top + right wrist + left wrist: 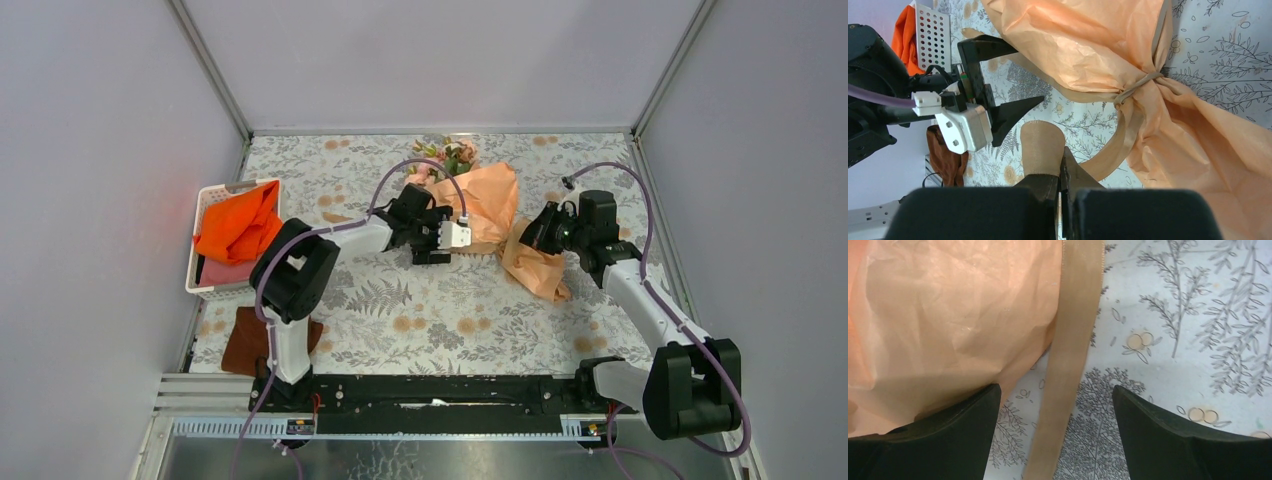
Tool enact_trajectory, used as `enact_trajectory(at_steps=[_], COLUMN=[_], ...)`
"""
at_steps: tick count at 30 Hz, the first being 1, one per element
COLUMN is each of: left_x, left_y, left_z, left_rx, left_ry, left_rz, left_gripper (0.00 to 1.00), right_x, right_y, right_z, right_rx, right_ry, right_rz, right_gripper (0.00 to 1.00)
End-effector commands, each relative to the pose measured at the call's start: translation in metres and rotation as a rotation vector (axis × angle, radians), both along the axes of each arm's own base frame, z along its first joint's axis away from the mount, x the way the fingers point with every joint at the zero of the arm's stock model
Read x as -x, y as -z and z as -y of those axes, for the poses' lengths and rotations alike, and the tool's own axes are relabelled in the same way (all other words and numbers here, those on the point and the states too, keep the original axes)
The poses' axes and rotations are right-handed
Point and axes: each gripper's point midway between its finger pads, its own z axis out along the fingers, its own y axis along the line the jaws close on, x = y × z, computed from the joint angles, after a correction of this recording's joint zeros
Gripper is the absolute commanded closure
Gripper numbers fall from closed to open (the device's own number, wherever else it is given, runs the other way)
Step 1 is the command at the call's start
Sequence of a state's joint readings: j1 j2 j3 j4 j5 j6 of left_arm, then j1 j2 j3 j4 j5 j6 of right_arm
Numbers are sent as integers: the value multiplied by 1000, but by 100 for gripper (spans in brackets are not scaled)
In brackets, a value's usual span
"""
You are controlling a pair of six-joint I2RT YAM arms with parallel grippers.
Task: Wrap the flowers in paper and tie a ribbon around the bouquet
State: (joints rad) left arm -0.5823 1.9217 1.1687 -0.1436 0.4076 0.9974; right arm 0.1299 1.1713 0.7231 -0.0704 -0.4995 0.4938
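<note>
The left pincer [1056, 390] has its fingers wide apart. The ribbon [1073, 330] lies between them, touching neither, with both ends cut off by the picture edge. The paper [948, 315] partly disappears behind its left finger. The right pincer [1064, 162] is clamped on the ribbon, which is knotted around the bouquet [487, 205] in front of it. The stems of the flowers [447, 157] are hidden inside the paper.

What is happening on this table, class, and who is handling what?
A ribbon is being tied round a paper-wrapped bouquet. The right hand is shut on the ribbon, which is cinched round the bouquet's neck. The left hand hangs open over another stretch lying flat on the table.
</note>
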Motion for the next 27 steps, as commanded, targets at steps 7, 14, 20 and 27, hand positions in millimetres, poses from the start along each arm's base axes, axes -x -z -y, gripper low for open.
enact_trajectory(at_steps=[7,14,20,27], left_x=[-11,-4,-5,-18], left_y=[37,40,33,40], left_z=[10,-9,-55,-115], left_rx=[-156,-234,-281,-323], left_ry=[-70,-92,-218,-383], left_rz=[-35,-14,-43,-83], left_gripper=[40,100,100,100], right_x=[-21,-32,-42,-44], right_y=[-35,-48,-55,-39], right_z=[-6,3,20,28], right_rx=[-14,32,88,145], right_ry=[-17,24,102,111], right_rz=[94,128,158,131], right_gripper=[100,100,100,100])
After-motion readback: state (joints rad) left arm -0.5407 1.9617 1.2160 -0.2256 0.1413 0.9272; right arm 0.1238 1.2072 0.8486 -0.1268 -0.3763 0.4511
